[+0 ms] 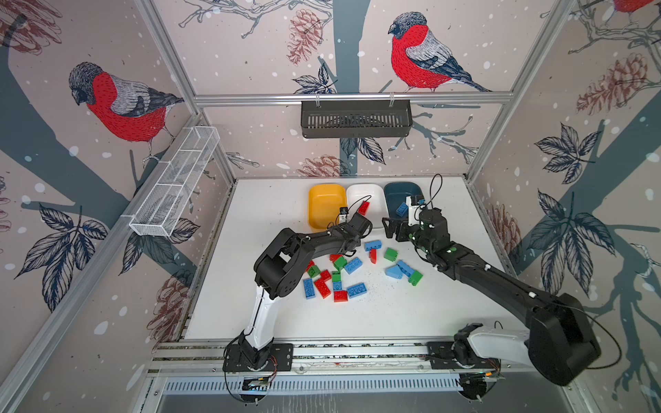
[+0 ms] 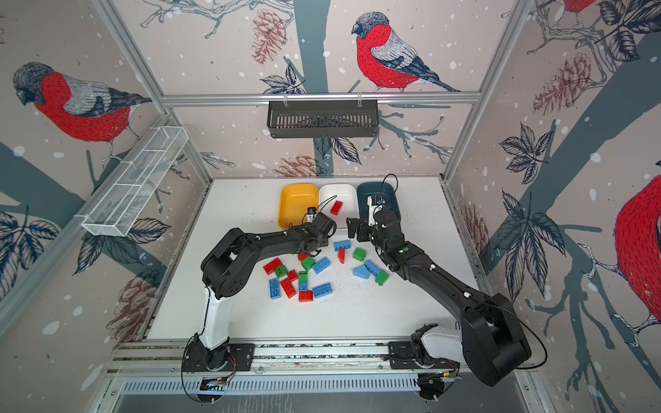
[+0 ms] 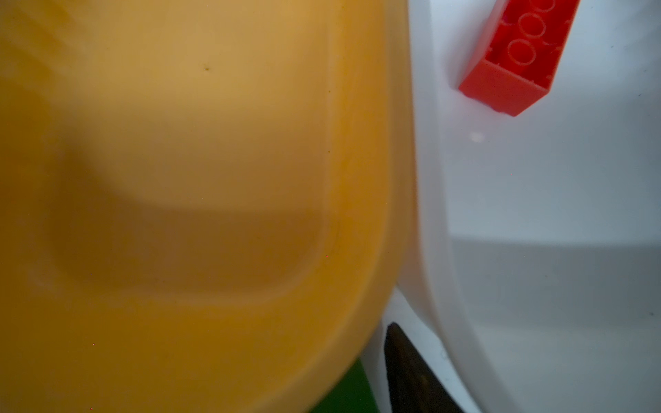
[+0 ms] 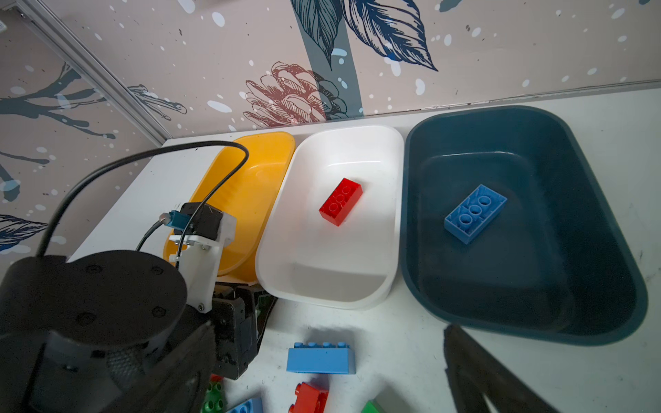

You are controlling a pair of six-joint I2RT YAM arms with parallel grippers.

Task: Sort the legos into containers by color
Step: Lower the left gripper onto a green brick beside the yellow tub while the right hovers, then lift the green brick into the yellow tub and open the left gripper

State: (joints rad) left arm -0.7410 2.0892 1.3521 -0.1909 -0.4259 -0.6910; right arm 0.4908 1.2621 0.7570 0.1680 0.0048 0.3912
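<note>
Three tubs stand in a row at the back: yellow [image 1: 323,200], white [image 1: 359,193] and teal [image 1: 398,191]. A red brick [image 4: 341,202] lies in the white tub [image 4: 322,268] and a blue brick [image 4: 475,213] in the teal tub [image 4: 518,293]. Loose red, blue and green legos [image 1: 336,279] are scattered mid-table. My left gripper [image 1: 359,227] is low at the yellow tub's near right corner. One dark finger [image 3: 411,375] shows beside something green [image 3: 343,393]; I cannot see a grip. My right gripper [image 1: 390,229] hangs open over a blue brick [image 4: 321,358] on the table.
A black slotted basket [image 1: 356,119] hangs on the back wall and a white mesh rack [image 1: 179,178] on the left wall. Both arms reach in from the front rail [image 1: 357,350]. The cell's walls close in the table [image 1: 357,321] on three sides.
</note>
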